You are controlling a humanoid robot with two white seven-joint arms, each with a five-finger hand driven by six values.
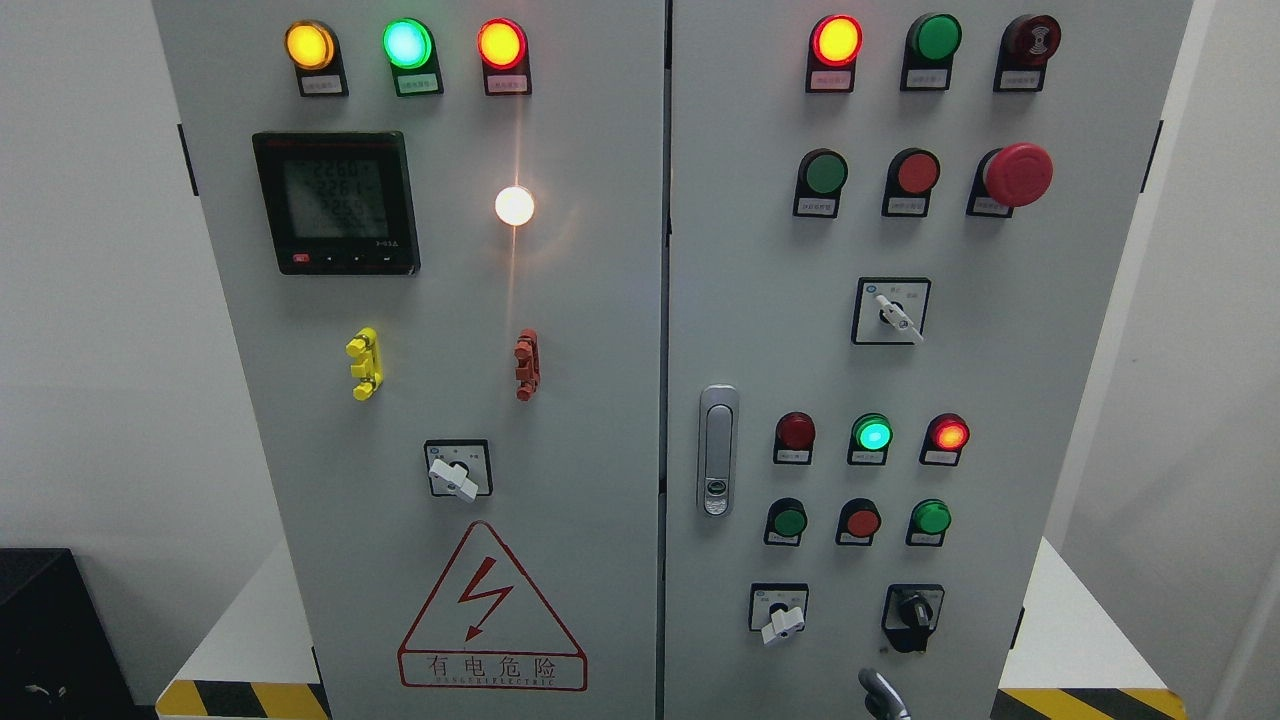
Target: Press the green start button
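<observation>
Several green buttons sit on the right cabinet door; labels are illegible, so which one is start cannot be told. Only a grey fingertip shows at the bottom edge, directly below the lower button row; its side and finger state cannot be told.

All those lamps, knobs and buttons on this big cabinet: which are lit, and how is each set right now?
Top-left amber lamp: lit.
Top-left green lamp: lit.
Top-left red lamp: lit.
White lamp: lit.
Meter display: on, digits blurred.
Top-right red lamp: lit.
Top-right green lamp: dark.
Lower green lamp: lit.
Emergency stop: cannot tell.
Left selector switch: handle tilted.
Door latch: flush.
Robot hand: barely visible, bottom edge.
</observation>
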